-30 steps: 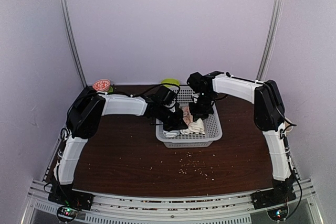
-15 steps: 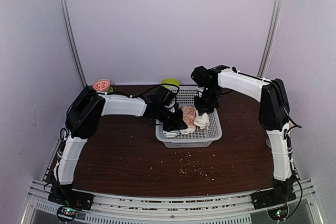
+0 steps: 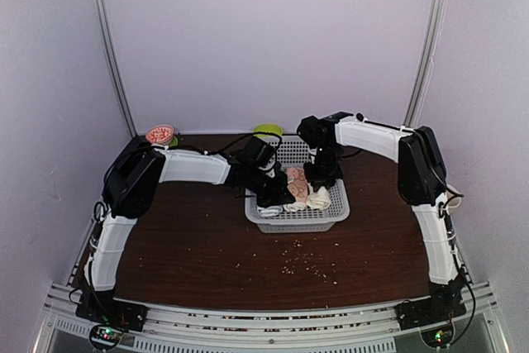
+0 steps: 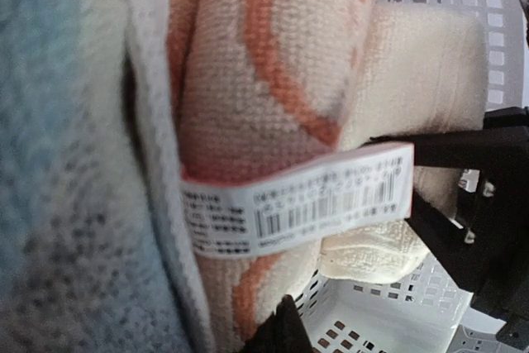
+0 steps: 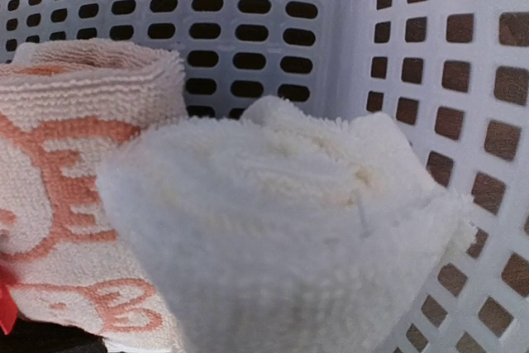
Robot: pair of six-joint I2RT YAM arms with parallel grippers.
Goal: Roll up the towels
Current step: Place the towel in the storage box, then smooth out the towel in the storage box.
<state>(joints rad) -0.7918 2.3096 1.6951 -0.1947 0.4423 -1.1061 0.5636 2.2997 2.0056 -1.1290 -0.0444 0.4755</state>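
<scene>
Reaches into the white basket [image 3: 335, 209] from 9 o'clock with the left claw [image 3: 277, 197] and from 1 o'clock with the right claw [image 3: 321, 184]. Has the left claw fully clenched and pressed close against the patterned towel [image 3: 294, 178], cream with orange-pink drawing; cannot tell from the near view whether a fold of cloth is pinched between the tips. Shows there a white barcode label [image 4: 297, 197] lying across this towel, and a blurred grey-blue cloth [image 4: 58, 171] touching it at 9 o'clock. Grasps the plain cream towel [image 3: 319, 197] with the right claw, closed only partly: sets its black fingers on either side of the bundle, with the soft cloth bulging between them. Fills over a third of the right wrist view with this cream towel, with the patterned one, rolled as it seems, touching it at 9 o'clock. Has both towels inside the basket, the cream one at 4 o'clock of the patterned one and near the wall at 3 o'clock; cannot tell if it rests on the basket floor or hangs just above. Finds the basket on the dark brown tabletop [image 3: 190, 245], a little toward 1 o'clock from the middle. Finds also scattered crumbs [image 3: 307, 264] at 6 o'clock of the basket, a red-and-white round thing [image 3: 160, 133] in the corner at 10 o'clock, and a green thing [image 3: 267, 130] just behind the basket at 11 o'clock.
</scene>
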